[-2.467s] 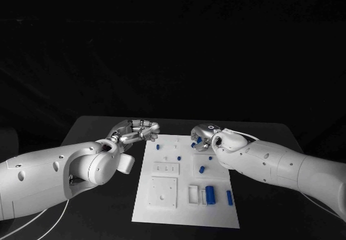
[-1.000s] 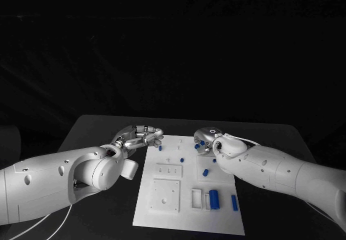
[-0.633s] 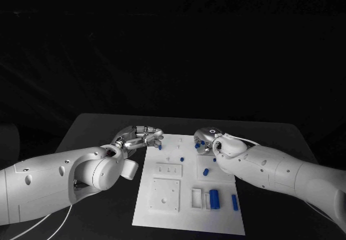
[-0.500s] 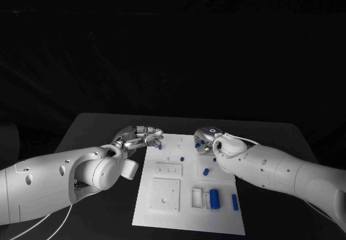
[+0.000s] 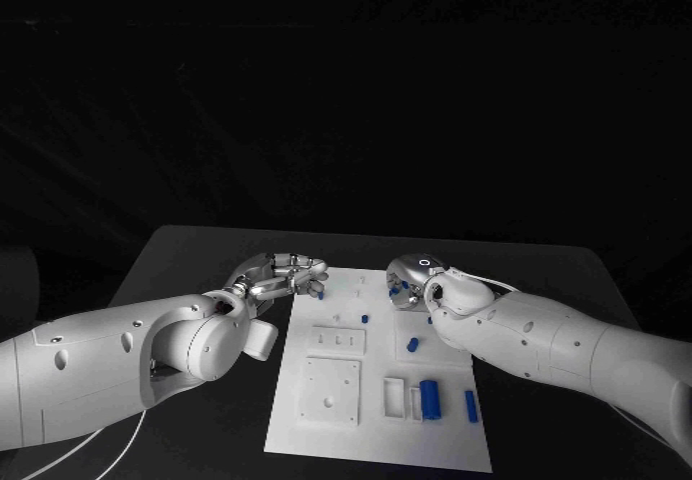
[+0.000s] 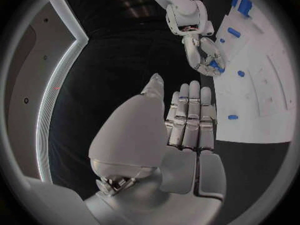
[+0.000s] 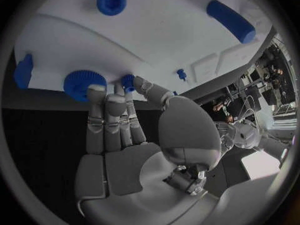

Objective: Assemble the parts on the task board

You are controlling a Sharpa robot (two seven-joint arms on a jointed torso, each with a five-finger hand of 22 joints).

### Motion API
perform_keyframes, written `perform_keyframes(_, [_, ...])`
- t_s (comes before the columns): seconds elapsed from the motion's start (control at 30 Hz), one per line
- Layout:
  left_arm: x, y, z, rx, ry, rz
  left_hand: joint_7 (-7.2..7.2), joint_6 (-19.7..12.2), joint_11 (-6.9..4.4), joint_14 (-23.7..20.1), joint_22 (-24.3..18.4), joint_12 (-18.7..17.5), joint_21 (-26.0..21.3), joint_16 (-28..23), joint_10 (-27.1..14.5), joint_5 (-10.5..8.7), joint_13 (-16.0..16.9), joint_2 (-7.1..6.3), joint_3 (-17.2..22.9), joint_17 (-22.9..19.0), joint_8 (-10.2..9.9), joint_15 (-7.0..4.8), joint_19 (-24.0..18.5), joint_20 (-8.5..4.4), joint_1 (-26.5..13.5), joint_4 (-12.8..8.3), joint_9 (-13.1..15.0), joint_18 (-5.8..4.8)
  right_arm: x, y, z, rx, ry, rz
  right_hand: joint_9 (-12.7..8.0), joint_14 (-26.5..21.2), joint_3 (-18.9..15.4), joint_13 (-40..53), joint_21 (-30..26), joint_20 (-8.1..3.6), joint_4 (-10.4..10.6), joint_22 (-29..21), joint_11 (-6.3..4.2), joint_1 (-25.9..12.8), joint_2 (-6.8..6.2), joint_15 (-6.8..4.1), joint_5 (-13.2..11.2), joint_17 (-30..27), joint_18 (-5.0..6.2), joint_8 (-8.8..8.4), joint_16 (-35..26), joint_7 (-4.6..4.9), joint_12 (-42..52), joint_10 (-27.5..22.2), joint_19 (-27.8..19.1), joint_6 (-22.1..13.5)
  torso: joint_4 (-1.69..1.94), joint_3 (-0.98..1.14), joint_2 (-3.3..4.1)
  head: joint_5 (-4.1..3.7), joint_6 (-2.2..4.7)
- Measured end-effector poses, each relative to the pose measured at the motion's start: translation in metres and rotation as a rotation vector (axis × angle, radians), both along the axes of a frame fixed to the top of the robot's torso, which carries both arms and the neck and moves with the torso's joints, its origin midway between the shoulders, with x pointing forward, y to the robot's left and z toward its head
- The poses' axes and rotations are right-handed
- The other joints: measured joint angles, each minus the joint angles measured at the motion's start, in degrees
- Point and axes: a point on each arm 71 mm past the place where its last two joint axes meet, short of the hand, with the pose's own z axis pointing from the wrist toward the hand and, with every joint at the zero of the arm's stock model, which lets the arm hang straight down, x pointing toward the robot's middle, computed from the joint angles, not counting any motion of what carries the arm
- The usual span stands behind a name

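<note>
The white task board (image 5: 378, 390) is lying in the lower middle of the head view, on the black table (image 5: 188, 260). Near its lower right, a white open tray (image 5: 391, 396) is sitting just beside a blue cylinder (image 5: 428, 398), which is lying in its own slot; whether the tray is holding anything cannot be told. A blue bar (image 5: 470, 403) is lying farther right, near the board's edge. A short blue piece (image 5: 413, 344) is resting at mid-board, and a small blue peg (image 5: 365, 318) is standing above it and to the left. A white square plate (image 5: 330, 391) is sitting at the lower left of the board.

The left hand (image 5: 283, 273) is hovering at the board's upper left corner, fingers straight and close together, holding nothing — the left wrist view is showing them (image 6: 189, 120) laid side by side above the board's edge.

The right hand (image 5: 405, 283) is reaching over the board's upper right corner. In the right wrist view its fingertips (image 7: 100, 92) are touching a blue knurled knob (image 7: 80, 84), with the thumb close by a smaller blue peg (image 7: 128, 81); whether it is actually gripping either one I cannot tell. In the head view the hand is hiding most of this — only blue specks are showing at its fingers. A round blue piece (image 7: 111, 1) is sitting well apart on the board.
</note>
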Motion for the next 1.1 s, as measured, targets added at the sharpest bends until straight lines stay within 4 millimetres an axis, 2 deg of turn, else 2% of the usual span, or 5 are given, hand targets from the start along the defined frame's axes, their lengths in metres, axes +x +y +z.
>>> perform_keyframes(0.23, [0.0,0.0,0.0,0.001,0.001,0.001,0.0,0.0,0.0,0.0,0.0,0.0,0.0,0.0,0.0,0.0,0.0,0.0,0.0,0.0,-0.22,0.0,0.0,0.0,0.0,0.0,-0.01,-0.01,-0.001,0.0,0.001,0.0,-0.017,0.002,0.83,0.22,0.52,1.42,1.26,-0.31,-0.56,0.0,-0.38,0.29,0.88,-0.22,-0.06,-0.06,-0.06,1.14,0.45,-1.07,1.04,0.39,0.31,2.13,-0.02,0.0,0.15,0.06,0.19])
perform_keyframes(0.43, [0.0,0.001,0.0,0.001,0.002,0.001,0.0,0.0,0.0,0.0,0.01,0.0,0.0,0.0,0.0,0.0,0.0,0.0,0.0,0.05,-0.22,0.0,0.0,0.0,0.0,0.0,-0.01,-0.01,-0.002,0.0,0.001,0.008,-0.04,0.002,1.32,0.21,0.45,1.65,1.65,-0.68,-0.63,0.0,-0.39,0.69,1.27,-0.23,-0.23,-0.17,-0.42,1.3,0.45,-1.19,1.04,0.39,0.11,2.24,-0.03,0.03,0.23,0.07,0.47])
perform_keyframes(0.73, [0.0,0.0,0.0,0.001,0.002,0.0,0.0,0.0,0.0,0.0,0.01,0.0,0.0,0.0,0.0,0.0,0.0,0.0,0.0,0.04,-0.22,0.0,0.0,0.0,0.0,0.0,0.04,-0.02,-0.003,0.002,0.006,0.025,-0.087,0.0,1.68,0.3,0.61,2.32,2.85,-0.78,-0.8,0.0,-0.38,0.92,1.03,-0.32,-0.24,-0.38,-0.42,1.31,0.65,-1.22,1.03,0.39,0.21,2.65,-0.01,0.01,0.35,-0.01,1.15])
perform_keyframes(0.9, [0.001,-0.002,0.0,0.0,0.002,-0.003,0.0,0.0,-0.21,0.0,0.01,-0.23,0.0,0.0,0.21,0.0,0.0,0.0,0.0,0.04,-0.22,0.0,0.0,0.0,0.0,0.0,0.04,-0.02,0.0,0.008,0.015,0.03,-0.118,0.005,1.73,0.31,0.79,2.38,2.9,-1.01,-0.62,0.0,-0.39,0.92,1.03,-0.34,-0.28,-0.45,-0.86,1.31,0.65,-1.22,1.03,0.39,0.01,2.65,0.05,-0.01,0.37,-0.03,1.44])
perform_keyframes(1.1, [0.003,-0.001,-0.001,0.002,0.001,-0.001,0.0,0.0,-0.21,0.0,0.01,-0.23,0.0,-0.22,0.21,0.0,0.0,-0.22,0.0,0.1,-0.45,0.0,0.0,0.0,0.23,0.0,0.09,-0.03,0.001,0.02,0.018,0.043,-0.142,0.016,1.8,0.4,1.41,2.45,3.29,-1.29,-0.47,0.0,-0.39,1.21,0.73,-0.44,-0.29,-0.58,-1.01,1.31,0.65,-1.41,1.01,0.4,0.12,2.84,0.13,-0.09,0.36,-0.32,2.14])
